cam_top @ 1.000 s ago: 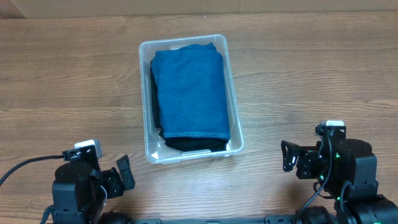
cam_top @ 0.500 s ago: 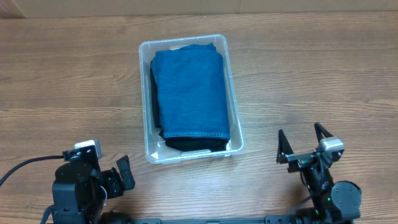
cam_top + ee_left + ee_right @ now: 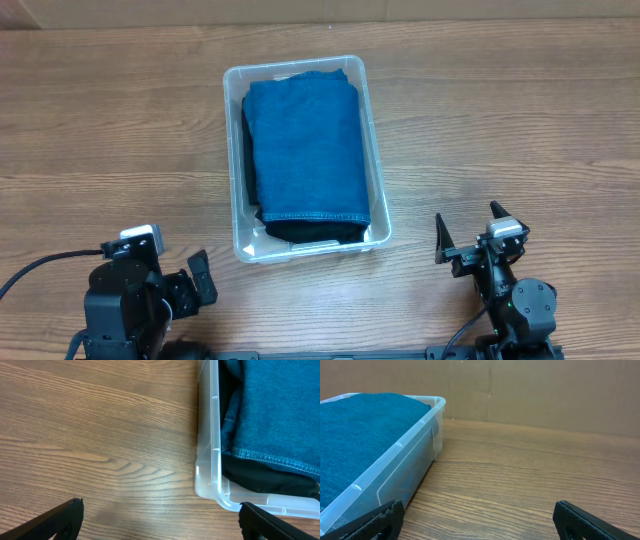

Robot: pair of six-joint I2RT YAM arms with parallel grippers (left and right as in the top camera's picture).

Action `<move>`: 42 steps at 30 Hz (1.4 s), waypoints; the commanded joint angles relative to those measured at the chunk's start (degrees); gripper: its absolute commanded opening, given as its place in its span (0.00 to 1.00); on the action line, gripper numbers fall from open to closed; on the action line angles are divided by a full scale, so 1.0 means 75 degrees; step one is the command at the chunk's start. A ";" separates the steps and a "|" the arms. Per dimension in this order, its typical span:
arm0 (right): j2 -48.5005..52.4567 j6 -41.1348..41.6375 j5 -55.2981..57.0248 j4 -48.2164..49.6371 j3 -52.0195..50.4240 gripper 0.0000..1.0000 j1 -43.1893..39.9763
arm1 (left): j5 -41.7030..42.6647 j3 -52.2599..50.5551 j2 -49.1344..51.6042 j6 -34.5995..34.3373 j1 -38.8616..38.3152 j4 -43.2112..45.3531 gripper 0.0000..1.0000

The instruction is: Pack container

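The clear plastic container [image 3: 236, 160] stands on the wooden table at centre, holding folded blue denim [image 3: 305, 150] over a dark garment [image 3: 310, 232]. Its near corner shows in the left wrist view [image 3: 210, 480] and its side wall in the right wrist view [image 3: 405, 467]. My left gripper [image 3: 195, 280] is open and empty at the front left, short of the container's near left corner. My right gripper [image 3: 468, 232] is open and empty at the front right, pointing across the table to the right of the container.
The wooden table [image 3: 500, 120] stretches around the container. A brown wall [image 3: 545, 390] stands at the table's far edge. A black cable [image 3: 30, 270] runs from the left arm off the left edge.
The right arm has come down lower and turned its gripper to point up the table. The left arm and the container have not moved.
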 commanded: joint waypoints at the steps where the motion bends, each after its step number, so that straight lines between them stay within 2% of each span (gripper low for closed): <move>1: -0.0052 -0.0029 0.0073 0.0020 0.0023 1.00 -0.0017 | 0.0012 -0.0017 -0.0047 -0.0023 -0.0015 0.0020 1.00; 9: -0.0052 -0.0029 0.0073 0.0020 0.0023 1.00 -0.0017 | 0.0009 -0.0087 -0.0102 -0.0026 -0.0012 0.0026 1.00; 11: -0.0052 -0.0029 0.0070 0.0020 0.0023 1.00 -0.0017 | -0.0055 -0.0667 -0.0758 -0.0017 -0.0003 0.0452 1.00; 13: -0.0052 -0.0029 0.0070 0.0020 0.0023 1.00 -0.0017 | -0.0067 -0.2171 -0.1920 0.0210 -0.0003 0.1816 1.00; 16: -0.0052 -0.0029 0.0073 0.0020 0.0023 1.00 -0.0017 | -0.0070 -0.3803 -0.3177 0.0557 -0.0003 0.3357 1.00; 18: -0.0052 -0.0029 0.0073 0.0020 0.0023 1.00 -0.0017 | -0.0064 -0.4715 -0.3736 0.1099 -0.0003 0.4715 1.00; 20: -0.0052 -0.0029 0.0070 0.0020 0.0023 1.00 -0.0017 | -0.0003 -0.5362 -0.3826 0.1661 -0.0006 0.6132 1.00; 22: -0.0052 -0.0029 0.0073 0.0020 0.0023 1.00 -0.0017 | 0.0221 -0.6283 -0.3838 0.2500 -0.0006 0.8204 1.00; 24: -0.0052 -0.0029 0.0073 0.0020 0.0023 1.00 -0.0017 | 0.0428 -0.7067 -0.3838 0.2719 -0.0006 0.9460 1.00; 26: -0.0052 -0.0029 0.0073 0.0020 0.0023 1.00 -0.0017 | 0.0452 -0.7035 -0.3832 0.2736 -0.0006 0.8824 1.00; 42: -0.0052 -0.0029 0.0073 0.0020 0.0023 1.00 -0.0017 | 0.0493 -0.7032 -0.3815 0.2725 -0.0006 0.8839 1.00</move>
